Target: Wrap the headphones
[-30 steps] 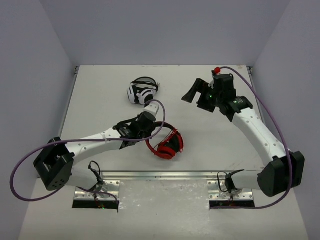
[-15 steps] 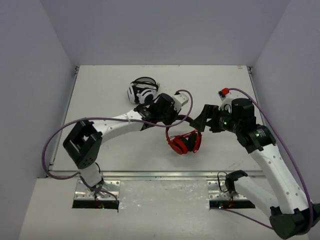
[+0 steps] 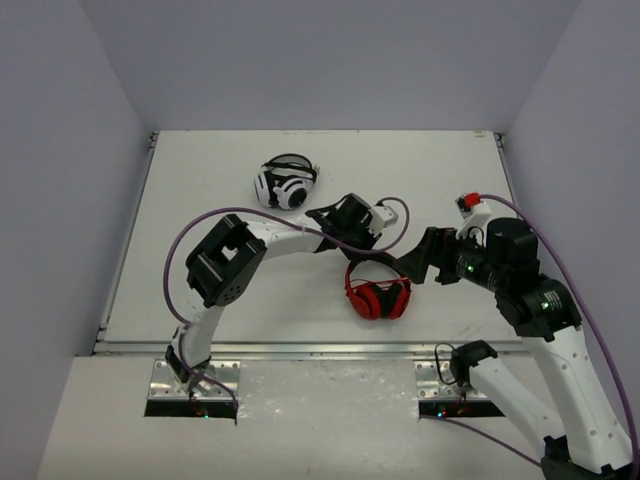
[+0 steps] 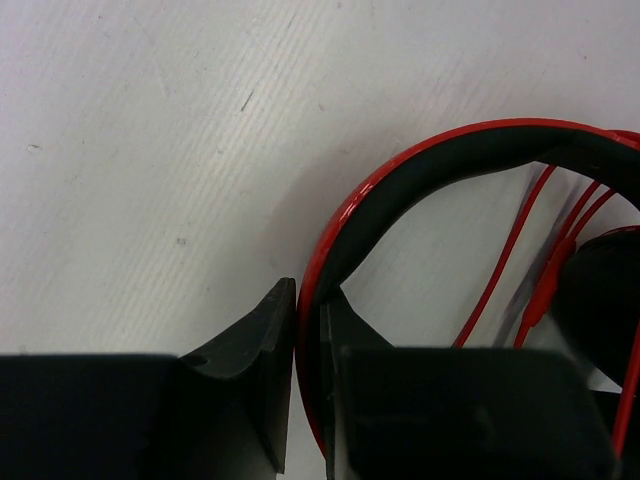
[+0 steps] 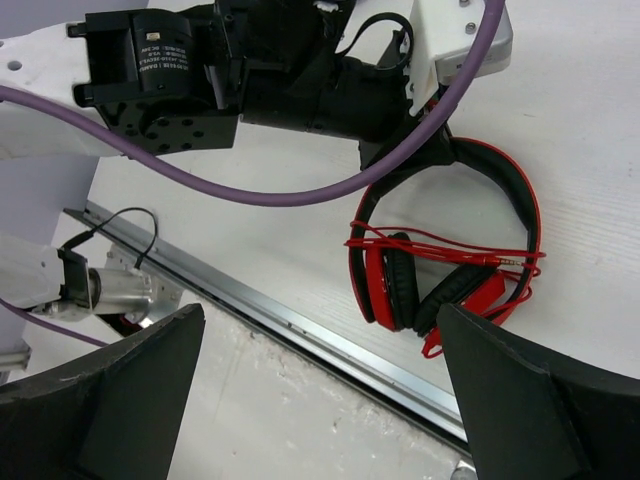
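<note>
The red headphones [image 3: 378,296] lie on the table right of centre, ear cups folded together, with the thin red cable [image 5: 450,245] looped across them. My left gripper [image 3: 357,256] is shut on the top of the red headband [image 4: 440,165], one finger on each side of it [image 4: 310,340]. It also shows in the right wrist view [image 5: 420,150]. My right gripper [image 3: 420,262] is open wide and empty, hovering just right of the headphones [image 5: 400,285]. In its wrist view the ear cups show just beyond the right finger's tip.
White-and-black headphones [image 3: 285,183] lie at the back, left of centre. A metal rail [image 3: 320,348] runs along the table's near edge and also shows in the right wrist view [image 5: 300,325]. The left arm's purple cable [image 5: 330,185] loops just above the red headband.
The left gripper has carried the red headphones right, across the table. The right arm has swung from the back right down toward them.
</note>
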Robot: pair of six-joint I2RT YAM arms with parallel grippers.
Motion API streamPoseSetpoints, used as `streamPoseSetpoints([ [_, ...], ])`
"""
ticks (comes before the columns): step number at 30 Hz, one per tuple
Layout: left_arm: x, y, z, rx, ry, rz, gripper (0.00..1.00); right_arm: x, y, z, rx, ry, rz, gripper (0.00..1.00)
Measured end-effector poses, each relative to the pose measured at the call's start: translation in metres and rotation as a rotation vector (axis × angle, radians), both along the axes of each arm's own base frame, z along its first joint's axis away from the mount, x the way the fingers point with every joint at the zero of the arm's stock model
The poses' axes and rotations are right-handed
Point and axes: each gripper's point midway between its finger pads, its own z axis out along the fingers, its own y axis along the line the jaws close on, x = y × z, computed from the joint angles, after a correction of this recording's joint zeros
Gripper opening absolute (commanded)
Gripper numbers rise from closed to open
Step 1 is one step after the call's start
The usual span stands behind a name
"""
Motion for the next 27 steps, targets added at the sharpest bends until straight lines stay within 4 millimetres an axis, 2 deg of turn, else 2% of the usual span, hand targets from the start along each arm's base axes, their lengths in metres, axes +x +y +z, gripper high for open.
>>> streamPoseSetpoints([
  [1, 0.001, -0.001, -0.001, -0.003, 0.000, 0.000, 0.13, -0.001, -0.001, 0.000, -0.002, 0.000, -0.002, 0.99],
  [3, 0.002, -0.002, -0.001, -0.009, 0.003, 0.004, 0.21, -0.003, -0.003, -0.001, -0.008, 0.006, -0.008, 0.99],
  [4, 0.002, -0.002, -0.002, -0.012, 0.004, 0.006, 0.32, -0.003, -0.003, -0.003, -0.011, 0.011, -0.010, 0.99],
  [6, 0.004, -0.002, -0.003, -0.016, 0.007, 0.018, 0.40, -0.004, -0.004, -0.004, -0.017, 0.019, -0.015, 0.99],
  [7, 0.005, -0.002, -0.003, -0.017, 0.007, 0.028, 0.49, -0.004, -0.005, -0.005, -0.019, 0.021, -0.016, 0.99],
  [9, 0.008, -0.001, -0.002, -0.019, 0.006, 0.049, 0.59, -0.004, -0.006, -0.006, -0.025, 0.025, -0.019, 0.99],
  [12, 0.017, 0.004, -0.002, -0.015, -0.003, 0.101, 0.62, -0.004, -0.007, -0.008, -0.033, 0.029, -0.023, 0.99],
  [15, 0.025, 0.014, 0.005, -0.017, -0.014, 0.172, 0.71, -0.002, -0.011, -0.012, -0.056, 0.034, -0.038, 0.99],
  [16, 0.027, 0.019, 0.009, -0.018, -0.020, 0.199, 0.81, -0.001, -0.013, -0.013, -0.066, 0.036, -0.048, 0.99],
  [17, 0.029, 0.023, 0.015, -0.021, -0.029, 0.225, 0.83, -0.001, -0.016, -0.014, -0.081, 0.038, -0.061, 0.99],
  [20, 0.040, 0.037, 0.055, -0.058, -0.094, 0.335, 0.87, 0.005, -0.028, -0.013, -0.134, 0.034, -0.115, 0.99],
  [21, 0.046, 0.043, 0.075, -0.083, -0.129, 0.382, 0.99, 0.007, -0.033, -0.013, -0.156, 0.028, -0.141, 0.99],
  [25, 0.060, 0.076, 0.161, -0.195, -0.268, 0.595, 1.00, 0.013, -0.060, -0.008, -0.258, -0.003, -0.250, 0.99],
  [27, 0.059, 0.105, 0.198, -0.239, -0.319, 0.729, 1.00, 0.014, -0.074, -0.003, -0.314, -0.031, -0.297, 0.99],
])
